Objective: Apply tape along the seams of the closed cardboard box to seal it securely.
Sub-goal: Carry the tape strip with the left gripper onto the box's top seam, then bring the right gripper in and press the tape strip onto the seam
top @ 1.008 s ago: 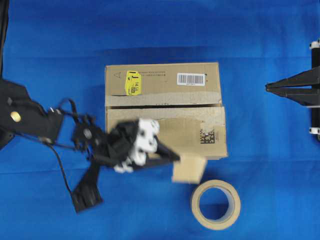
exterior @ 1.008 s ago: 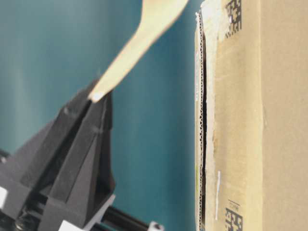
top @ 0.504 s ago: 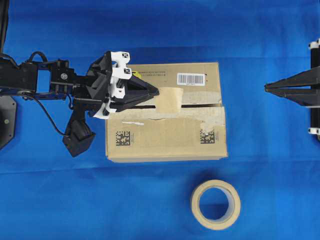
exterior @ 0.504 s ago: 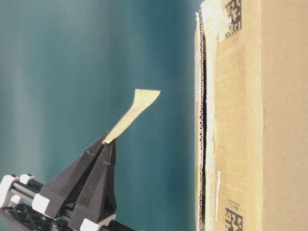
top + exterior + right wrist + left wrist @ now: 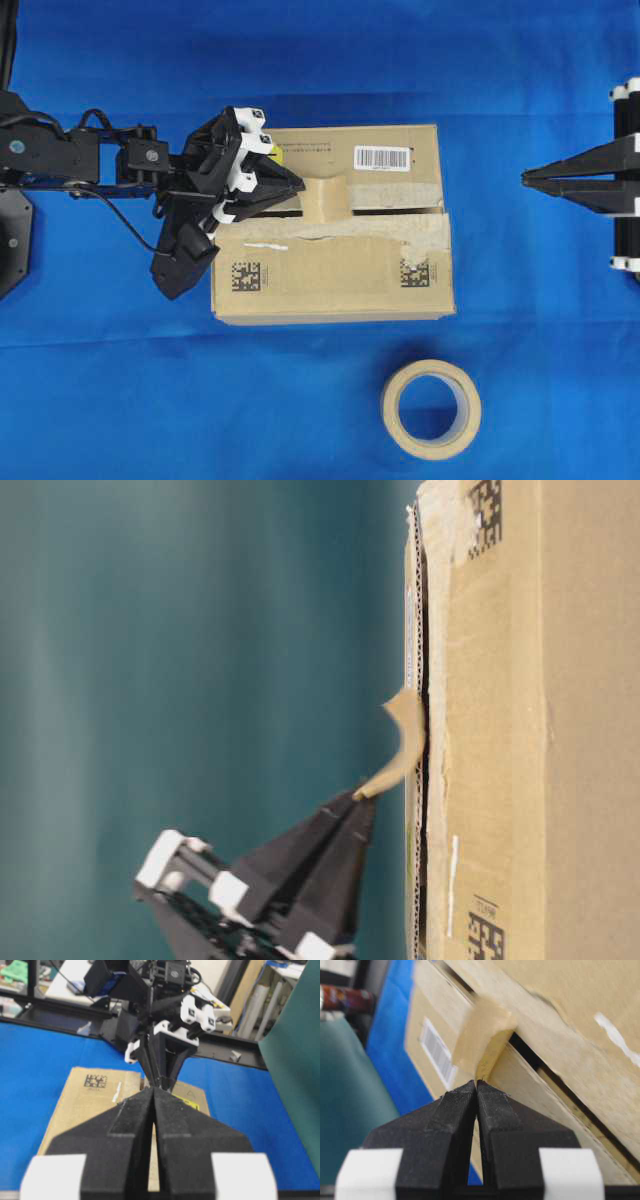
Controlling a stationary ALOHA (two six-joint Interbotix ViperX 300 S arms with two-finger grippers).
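Left gripper point(image 5: 298, 187) has its jaws pinched tight on one edge of the tape point(image 5: 326, 197), whose far end curls onto the box point(image 5: 330, 270) right over the seam point(image 5: 400, 211). The box sits mid-worktop point(image 5: 120, 400), and a tape roll point(image 5: 431, 408) lies near its front right corner. Right gripper point(image 5: 527, 178) hangs well off to the right, jaws closed, holding nothing.

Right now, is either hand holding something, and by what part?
The left hand pinches the tape by one edge. The right hand holds nothing.
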